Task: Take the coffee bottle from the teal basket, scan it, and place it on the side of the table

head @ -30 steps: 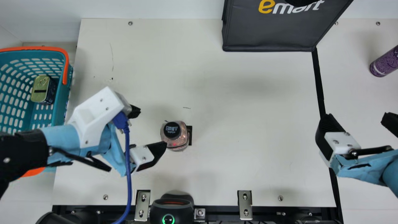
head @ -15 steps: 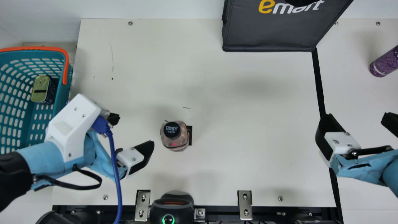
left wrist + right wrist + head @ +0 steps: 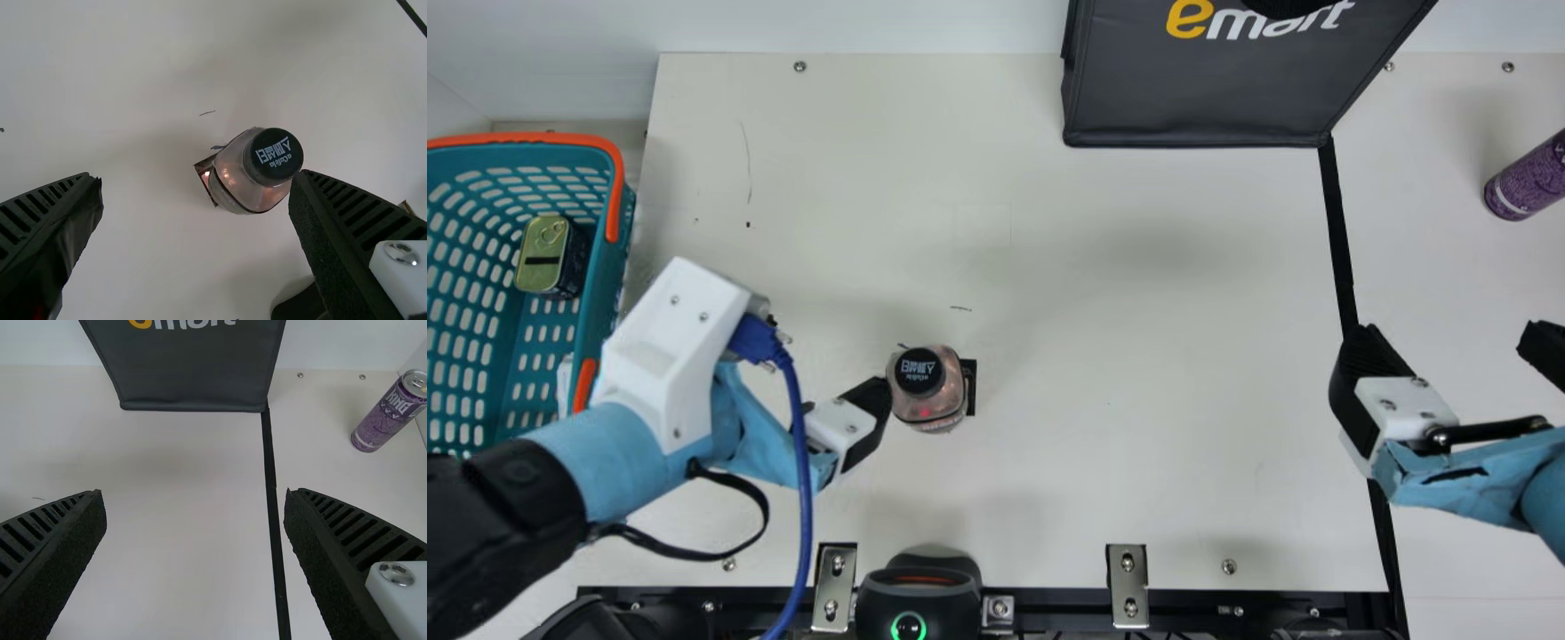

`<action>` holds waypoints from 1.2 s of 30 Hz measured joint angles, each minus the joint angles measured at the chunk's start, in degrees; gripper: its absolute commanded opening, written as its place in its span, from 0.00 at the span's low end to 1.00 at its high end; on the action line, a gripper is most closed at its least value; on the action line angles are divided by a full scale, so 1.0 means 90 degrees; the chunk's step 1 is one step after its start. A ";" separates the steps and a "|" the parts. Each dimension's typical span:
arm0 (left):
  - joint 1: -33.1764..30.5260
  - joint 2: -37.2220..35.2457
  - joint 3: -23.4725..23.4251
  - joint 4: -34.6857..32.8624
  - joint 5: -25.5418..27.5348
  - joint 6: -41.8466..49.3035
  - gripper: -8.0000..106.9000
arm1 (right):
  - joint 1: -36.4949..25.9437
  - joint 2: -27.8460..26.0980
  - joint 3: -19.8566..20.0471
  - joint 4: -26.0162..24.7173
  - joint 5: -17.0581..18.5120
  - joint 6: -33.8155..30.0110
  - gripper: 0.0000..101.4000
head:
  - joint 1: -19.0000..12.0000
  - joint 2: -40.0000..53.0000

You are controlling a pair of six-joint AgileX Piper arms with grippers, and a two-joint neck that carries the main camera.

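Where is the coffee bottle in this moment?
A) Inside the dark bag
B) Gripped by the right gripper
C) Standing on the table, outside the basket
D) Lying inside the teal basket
C: the bottle stands cap up on the table, well to the right of the teal basket in the main view.

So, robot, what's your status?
Left black gripper, right black gripper: jaws open, empty. Squarish clear coffee bottle, black-capped, upright on cream table, near left gripper. No obstacle apparent.
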 measured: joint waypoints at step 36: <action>-0.2547 0.2160 -0.0524 0.3123 0.0119 -0.5903 0.85 | 0.0000 0.0000 0.0000 0.0000 0.0007 0.0000 0.94 | 0.0000 0.0000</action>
